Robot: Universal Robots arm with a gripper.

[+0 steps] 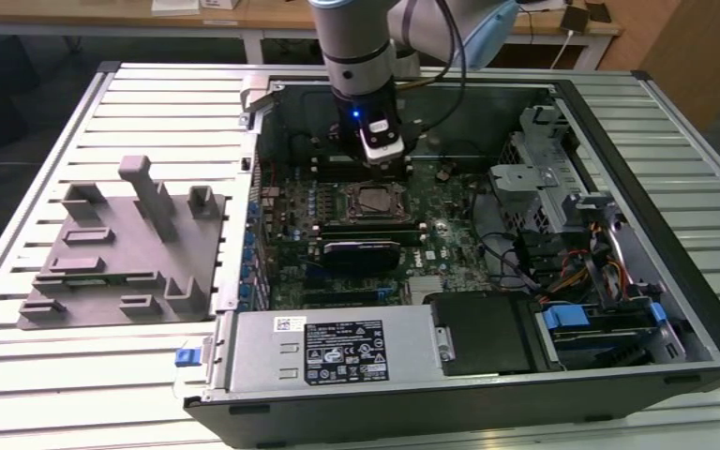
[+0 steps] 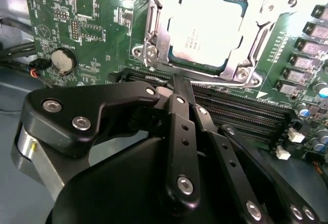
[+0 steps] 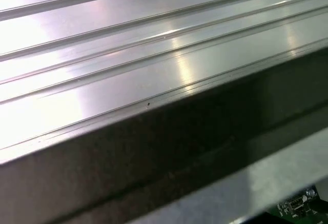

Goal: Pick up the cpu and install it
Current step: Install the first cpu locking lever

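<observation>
the cpu (image 2: 207,29) lies flat in the metal socket frame (image 2: 154,34) on the green motherboard (image 2: 92,19) inside the open computer case (image 1: 660,309), while the gripper (image 2: 177,83) hovers just beside the socket, fingers (image 2: 179,111) pressed together and holding nothing.
</observation>
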